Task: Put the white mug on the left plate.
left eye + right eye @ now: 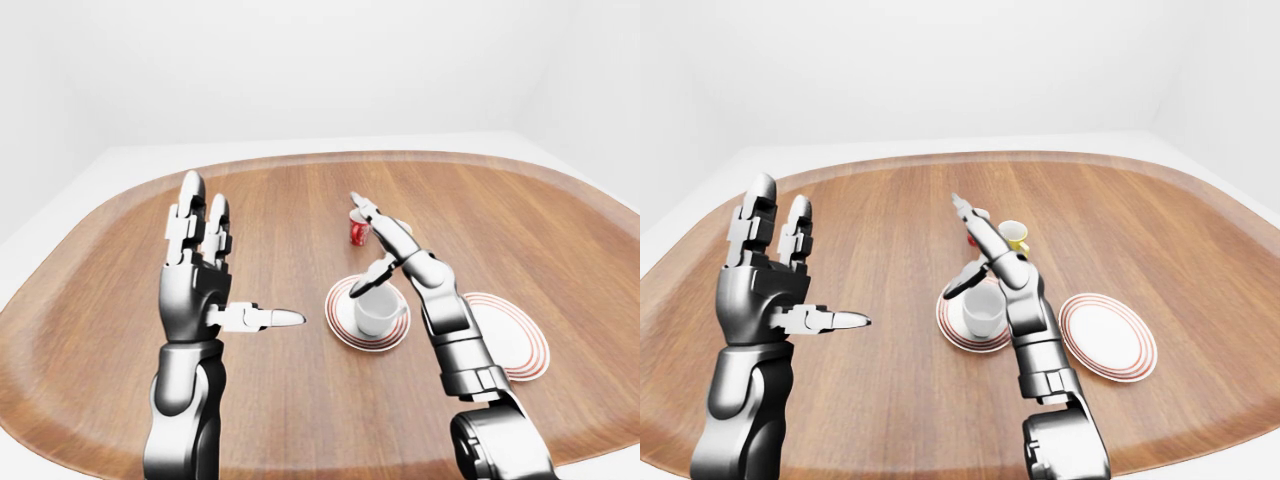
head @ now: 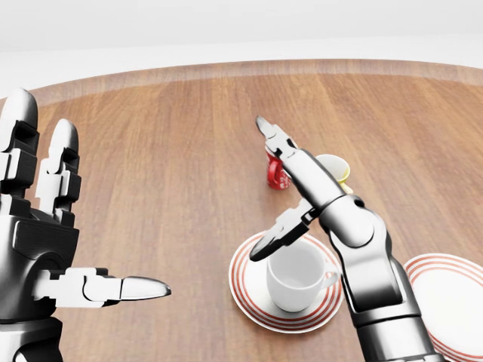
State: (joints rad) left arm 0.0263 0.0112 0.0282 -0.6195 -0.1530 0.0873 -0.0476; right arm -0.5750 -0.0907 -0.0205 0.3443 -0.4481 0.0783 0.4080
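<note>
The white mug stands upright on the left plate, a white plate with red rings, in the lower middle of the head view. My right hand is open just above and beyond the mug, fingers stretched out, thumb over the mug's rim, not gripping it. My left hand is open and empty, raised at the left of the view, well apart from the mug.
A second red-ringed plate lies to the right of the first. A red mug and a yellow mug stand beyond my right hand. The round wooden table has a raised rim.
</note>
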